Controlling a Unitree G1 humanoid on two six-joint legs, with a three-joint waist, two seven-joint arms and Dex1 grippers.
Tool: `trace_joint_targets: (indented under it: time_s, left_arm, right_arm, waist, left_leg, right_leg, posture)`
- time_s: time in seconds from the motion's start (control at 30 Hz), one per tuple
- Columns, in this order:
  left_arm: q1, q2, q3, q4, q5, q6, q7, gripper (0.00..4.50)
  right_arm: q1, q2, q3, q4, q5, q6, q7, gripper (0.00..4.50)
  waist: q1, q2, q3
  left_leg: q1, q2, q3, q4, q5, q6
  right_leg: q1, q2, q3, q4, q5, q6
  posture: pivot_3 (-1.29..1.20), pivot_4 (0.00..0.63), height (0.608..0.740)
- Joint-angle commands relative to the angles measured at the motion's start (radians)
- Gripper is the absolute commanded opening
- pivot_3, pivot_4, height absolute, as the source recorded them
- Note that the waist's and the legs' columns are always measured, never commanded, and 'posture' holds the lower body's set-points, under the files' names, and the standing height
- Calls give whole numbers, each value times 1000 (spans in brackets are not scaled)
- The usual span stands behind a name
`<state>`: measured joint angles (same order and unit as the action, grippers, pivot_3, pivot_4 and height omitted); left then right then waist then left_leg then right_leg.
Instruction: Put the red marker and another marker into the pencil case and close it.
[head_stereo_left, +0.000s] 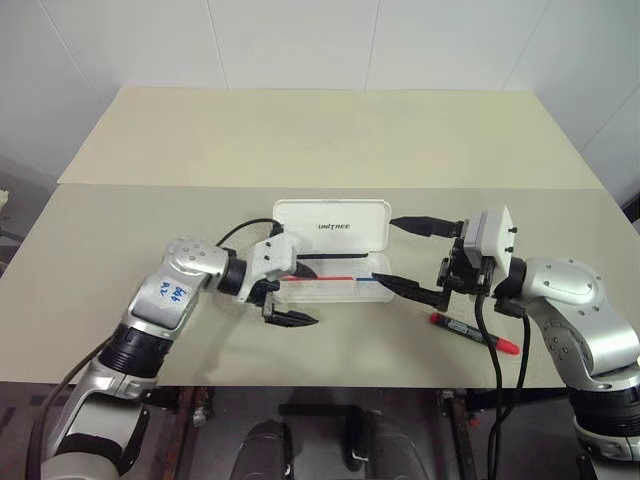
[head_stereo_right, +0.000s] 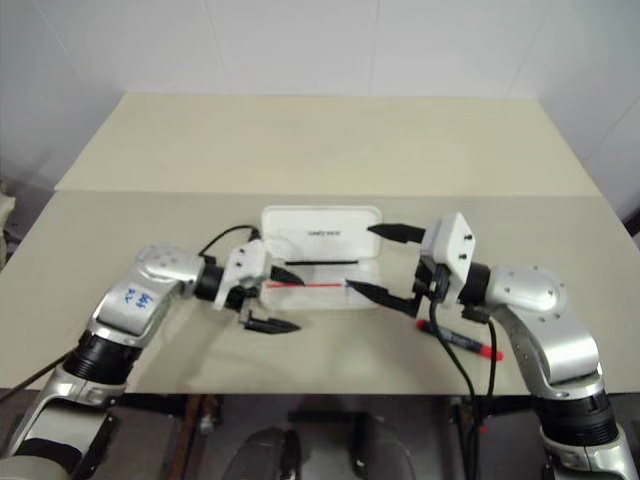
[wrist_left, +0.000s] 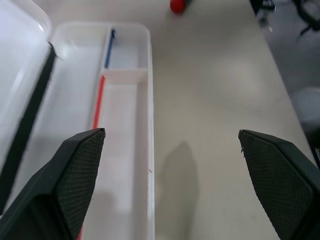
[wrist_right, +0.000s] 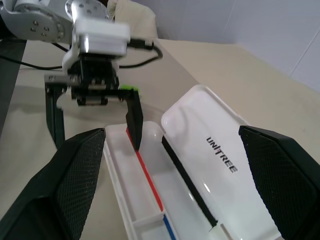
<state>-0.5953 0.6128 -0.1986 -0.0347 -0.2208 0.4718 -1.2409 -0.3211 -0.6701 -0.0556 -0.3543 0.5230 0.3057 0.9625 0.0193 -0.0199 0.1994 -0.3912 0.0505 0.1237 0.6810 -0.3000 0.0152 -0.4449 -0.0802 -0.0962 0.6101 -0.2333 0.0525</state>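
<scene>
Open white pencil case (head_stereo_left: 330, 262) mid-tabletop (head_stereo_left: 330, 140), lid flat behind tray, left tool (head_stereo_left: 285, 297) released at tray's left end, right tool (head_stereo_left: 408, 255) released at its right end, red marker (head_stereo_left: 474, 333) near front edge, green highlighter (wrist_right: 128, 88) beside left tool.

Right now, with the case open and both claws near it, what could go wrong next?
1. The red marker lies on the table near the front edge, beside the right claw; a clumsy grab could roll it off.
2. The left claw hangs open with one finger over the pencil case tray; moving sideways could shove the case.
3. The open lid stands between both claws, so a bump might shut it early.
</scene>
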Motion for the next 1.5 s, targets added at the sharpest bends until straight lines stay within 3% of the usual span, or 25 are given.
trace_joint_targets:
  time_s: [0.03,0.27,0.57,1.07,1.2,1.47,1.5]
  left_arm:
    - [44,27,102,-37,-100,-17,-24,4478]
    - [123,21,283,-61,-283,-116,-68,4478]
    - [158,126,358,-81,-409,-42,-135,4478]
    - [92,200,301,24,-406,-52,-293,4478]
    - [79,209,301,34,-405,-67,-289,4500]
    - [70,215,300,61,-396,-101,-283,4500]
    - [70,212,300,63,-394,-106,-280,4500]
  right_arm:
    - [37,-33,-70,-28,35,9,7,4500]
    - [246,-132,-190,-64,61,43,51,4500]
    - [479,-203,-269,101,-21,-72,190,4500]
    - [312,-193,-140,562,-179,-292,314,4500]
    - [336,-194,-105,613,-208,-361,348,3596]
    - [344,-174,-94,604,-200,-412,337,744]
    - [343,-172,-95,597,-196,-415,335,605]
  waist:
    - [0,0,0]
    - [7,0,0]
    - [1,0,0]
    - [1,0,0]
    - [1,0,0]
    - [-2,-8,-4]
    - [-2,-8,-4]
  left_leg:
    - [0,0,0,0,0,0]
    - [-1,0,-1,0,0,0]
    - [1,0,1,0,0,-1]
    - [1,1,2,-1,1,-2]
    - [2,1,2,-1,1,-2]
    - [3,2,2,0,1,-3]
    - [3,2,3,0,1,-2]
  right_leg:
    - [0,0,0,0,0,0]
    - [0,-1,-1,-1,0,0]
    - [1,0,0,-2,-1,-1]
    - [0,1,1,-4,-1,-2]
    - [1,1,1,-3,-1,-2]
    - [2,1,1,-3,-1,-2]
    - [2,1,1,-3,0,-2]
  posture:
    - [0,150,740]
    - [0,150,740]
    - [0,150,740]
    - [0,150,740]
    - [0,150,740]
    - [0,150,740]
    - [0,150,740]
